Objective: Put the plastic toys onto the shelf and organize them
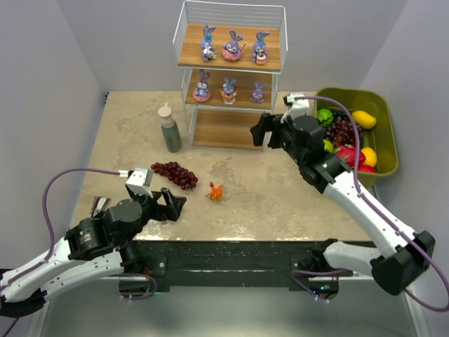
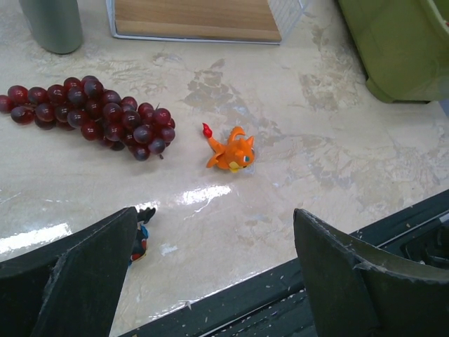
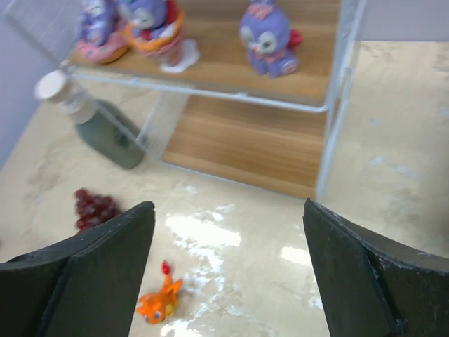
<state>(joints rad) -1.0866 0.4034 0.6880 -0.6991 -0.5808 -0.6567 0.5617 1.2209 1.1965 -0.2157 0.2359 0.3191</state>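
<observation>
At the near edge of the table, on the left, the left gripper is seen w/ fingers spread wide & nothing clamped, and a black bug toy is seen lying just beside one finger. Farther out, mid-table, an orange creature is seen lying near the grape bunch, while the right gripper is held w/ fingers apart, empty, in front of the shelf. On that shelf, 3 bunnies are lined up on the top board & 3 other bunnies on the mid board.
</observation>
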